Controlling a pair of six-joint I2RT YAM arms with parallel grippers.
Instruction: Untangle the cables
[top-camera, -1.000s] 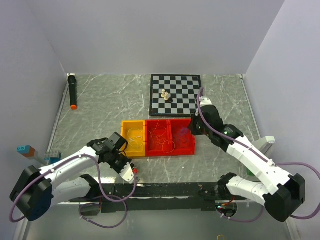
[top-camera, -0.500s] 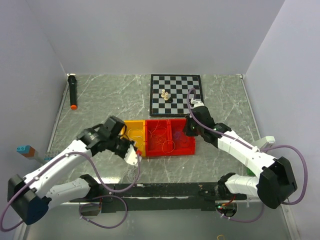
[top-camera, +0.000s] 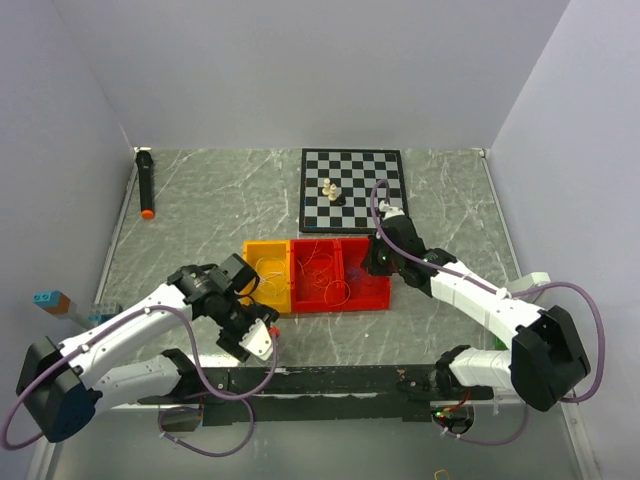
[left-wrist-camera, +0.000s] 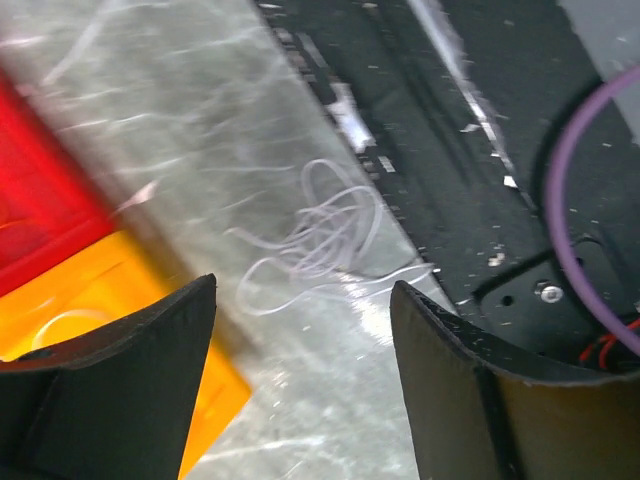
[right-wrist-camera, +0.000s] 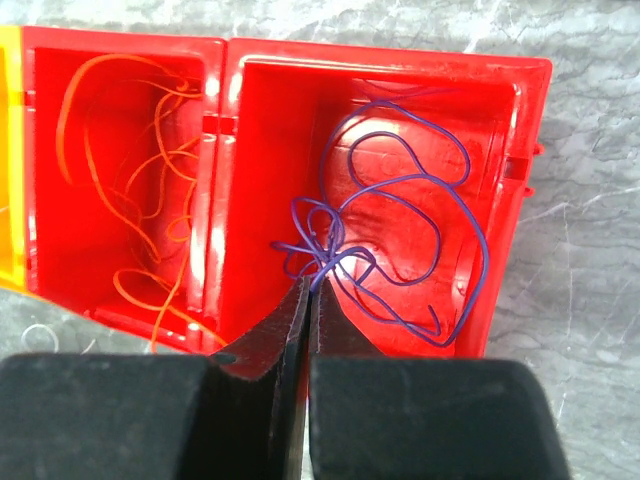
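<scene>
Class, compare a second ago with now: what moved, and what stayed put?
The left gripper swung up to the yellow bin, then back toward the near edge. Its jaws now stand open above white cables lying on the table, seemingly dropped. The right gripper, shut, edged in over the red bin holding the purple cable. Both bins, the chessboard and marker stayed.

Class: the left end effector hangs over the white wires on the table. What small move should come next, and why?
Probably lower the left end effector and close on the white cables. Its jaws stand open and empty, and the bunch lies loose on the table just below, between the yellow bin and the black rail.
</scene>
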